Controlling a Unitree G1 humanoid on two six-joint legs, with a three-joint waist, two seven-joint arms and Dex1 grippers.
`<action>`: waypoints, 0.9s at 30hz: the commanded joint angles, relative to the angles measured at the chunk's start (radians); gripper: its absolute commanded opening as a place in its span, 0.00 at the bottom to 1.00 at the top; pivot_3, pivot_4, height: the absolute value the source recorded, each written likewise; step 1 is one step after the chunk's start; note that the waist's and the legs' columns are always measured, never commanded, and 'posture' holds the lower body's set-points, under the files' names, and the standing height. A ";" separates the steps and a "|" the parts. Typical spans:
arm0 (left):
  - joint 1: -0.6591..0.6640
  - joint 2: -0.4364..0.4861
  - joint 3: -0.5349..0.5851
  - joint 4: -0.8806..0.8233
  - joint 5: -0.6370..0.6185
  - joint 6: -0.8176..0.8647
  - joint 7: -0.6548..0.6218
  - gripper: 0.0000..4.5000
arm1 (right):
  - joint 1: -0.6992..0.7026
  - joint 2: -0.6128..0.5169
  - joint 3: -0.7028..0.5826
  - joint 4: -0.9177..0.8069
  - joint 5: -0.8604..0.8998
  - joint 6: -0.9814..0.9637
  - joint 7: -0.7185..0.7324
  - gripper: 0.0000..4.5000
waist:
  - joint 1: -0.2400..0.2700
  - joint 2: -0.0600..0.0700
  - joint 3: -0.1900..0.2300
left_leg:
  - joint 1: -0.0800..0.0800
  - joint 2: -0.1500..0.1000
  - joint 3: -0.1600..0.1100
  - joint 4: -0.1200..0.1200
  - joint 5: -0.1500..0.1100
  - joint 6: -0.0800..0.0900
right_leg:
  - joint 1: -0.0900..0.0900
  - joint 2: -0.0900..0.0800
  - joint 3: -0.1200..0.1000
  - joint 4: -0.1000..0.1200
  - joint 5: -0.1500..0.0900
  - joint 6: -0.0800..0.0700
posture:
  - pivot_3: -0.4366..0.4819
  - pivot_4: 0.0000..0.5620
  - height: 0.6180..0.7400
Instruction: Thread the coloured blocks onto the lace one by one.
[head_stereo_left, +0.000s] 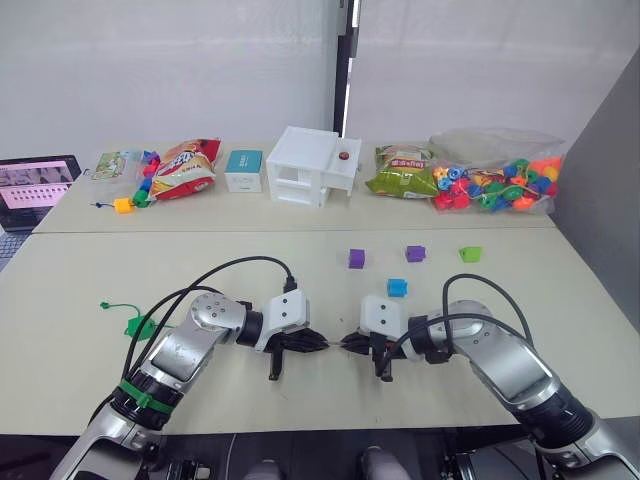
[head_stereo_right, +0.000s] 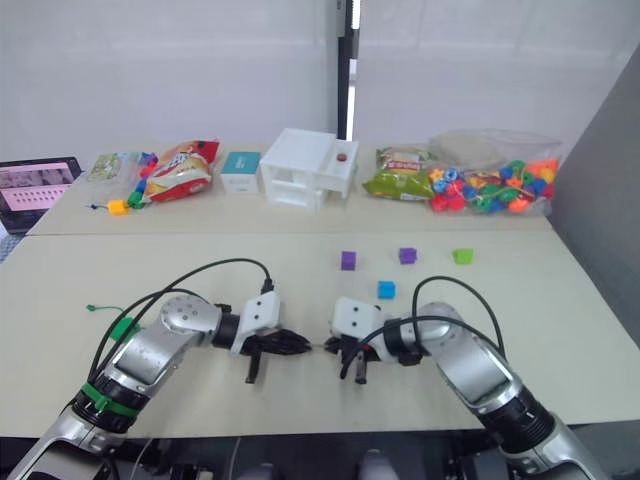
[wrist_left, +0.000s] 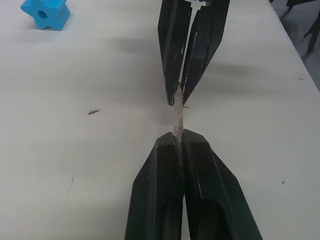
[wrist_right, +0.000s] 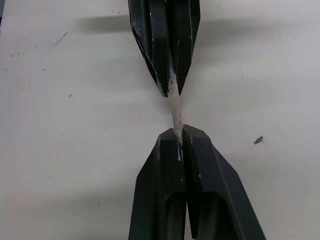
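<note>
Near the table's front edge my left gripper (head_stereo_left: 318, 343) and right gripper (head_stereo_left: 348, 344) meet tip to tip. Both are shut on the lace's pale stiff tip (wrist_left: 177, 117), which bridges the short gap between them (wrist_right: 174, 110). The lace's green cord and knob end (head_stereo_left: 104, 305) lie at the left, by a green piece (head_stereo_left: 138, 326) partly hidden beside my left forearm. A blue block (head_stereo_left: 397, 287) sits just beyond my right gripper. Farther back stand two purple blocks (head_stereo_left: 356, 258) (head_stereo_left: 416, 253) and a light green block (head_stereo_left: 470, 253), all loose on the table.
Along the back edge are a bag of mixed beads (head_stereo_left: 500, 180), two snack bags (head_stereo_left: 185, 168) (head_stereo_left: 400, 170), a white box (head_stereo_left: 312, 165), a small teal box (head_stereo_left: 243, 170), a yellow cube (head_stereo_left: 123, 205) and a laptop (head_stereo_left: 35, 185).
</note>
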 joint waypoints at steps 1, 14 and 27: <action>-0.017 0.017 0.031 -0.011 0.004 0.004 0.011 0.00 | 0.088 0.017 -0.147 -0.156 0.119 0.126 -0.063 0.27 | 0.004 0.000 0.000 | 0.000 0.000 0.000 0.000 0.000 0.000 | 0.000 0.000 0.000 0.000 0.000 0.000 | 0.48 0.27 1.00; 0.008 0.040 0.035 -0.050 -0.006 0.032 0.014 0.00 | 0.379 0.332 -0.574 -0.146 -0.026 0.132 -0.721 0.99 | 0.010 0.000 0.000 | 0.001 0.000 0.001 -0.001 0.000 -0.001 | 0.001 0.000 0.001 0.000 0.000 0.000 | 0.48 0.27 1.00; 0.025 -0.005 0.014 -0.072 0.008 0.040 0.051 0.00 | -0.239 0.217 -0.620 0.903 -0.083 -0.255 -0.831 0.99 | -0.007 0.001 0.000 | 0.002 0.000 0.003 -0.003 0.001 -0.001 | 0.001 -0.001 0.002 -0.001 0.000 0.000 | 0.48 0.27 1.00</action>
